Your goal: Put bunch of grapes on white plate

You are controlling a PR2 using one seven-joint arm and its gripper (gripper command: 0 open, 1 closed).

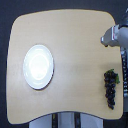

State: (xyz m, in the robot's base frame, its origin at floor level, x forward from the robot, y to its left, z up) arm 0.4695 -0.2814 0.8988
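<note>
The bunch of grapes (110, 89), a dark purple cluster with a bit of green stem at its upper end, lies near the table's edge on the exterior view's right. The white plate (38, 66) rests on the table's left side, far from the grapes, with nothing on it. My gripper (106, 39) reaches in from the right edge of the view, above and apart from the grapes. It is blurred, so its fingers cannot be made out.
The light wooden table (70, 50) has rounded corners, and its right edge runs just past the grapes. A grey base shows below the table's front edge.
</note>
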